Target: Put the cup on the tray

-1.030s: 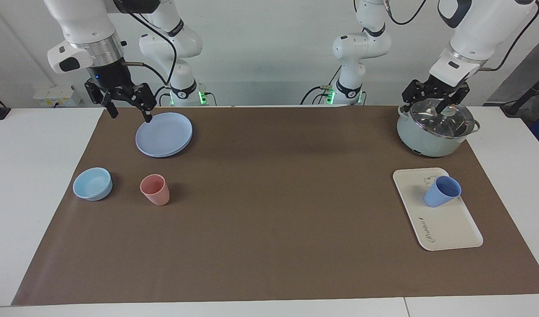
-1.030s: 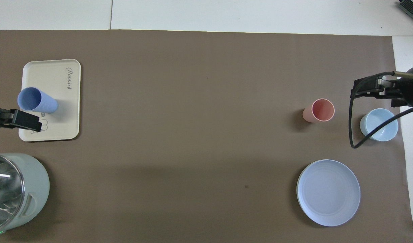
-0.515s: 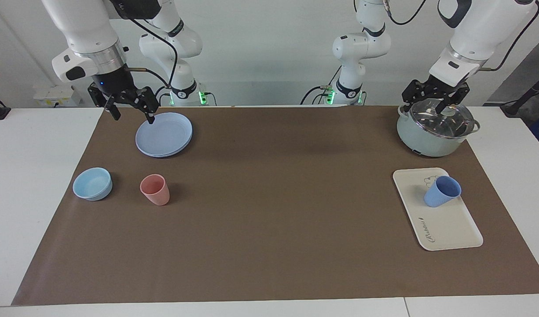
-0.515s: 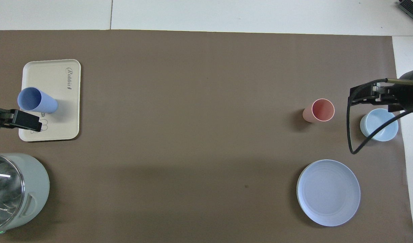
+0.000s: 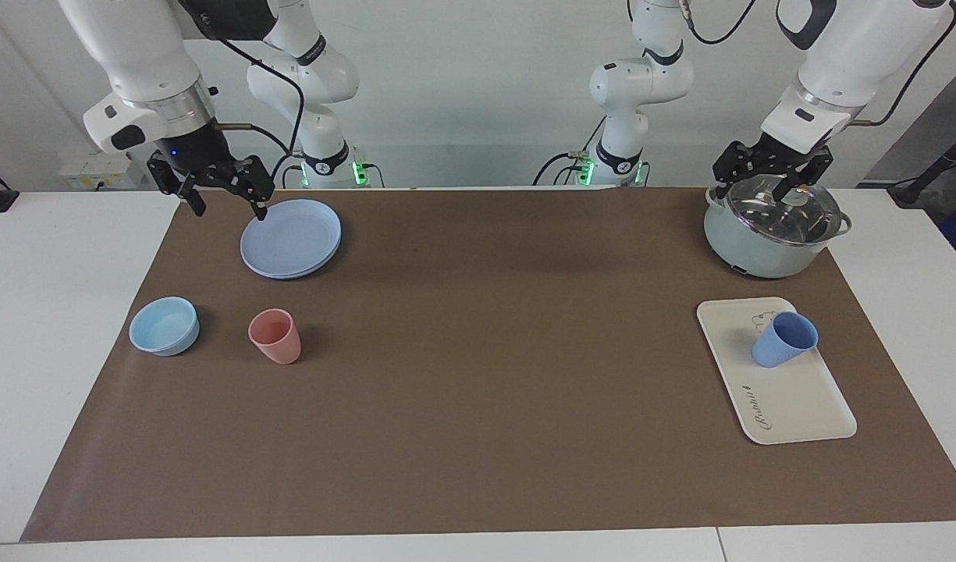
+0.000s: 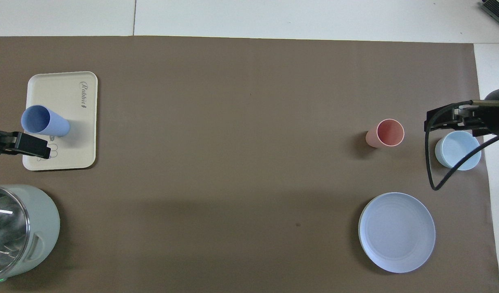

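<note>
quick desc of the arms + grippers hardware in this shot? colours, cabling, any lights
Both arms are glossy white Frankas with dark joint bands and silver wrist rings. The right gripper and left gripper are black linkage types with thin black fingers. Loose black cables run to each wrist. Green lights glow at both bases; a small blue light shows on the right wrist.

Dark script lettering reading "Rabbit" runs along the cream tray [image 6: 66, 91], at its end farther from the robots.

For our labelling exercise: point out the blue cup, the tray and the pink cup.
blue cup [image 5: 776, 350], facing view, on its outer side wall.
tray [image 5: 797, 410], facing view, on its bare floor beside the lettering.
pink cup [image 6: 390, 132], overhead view, inside its open mouth.
</note>
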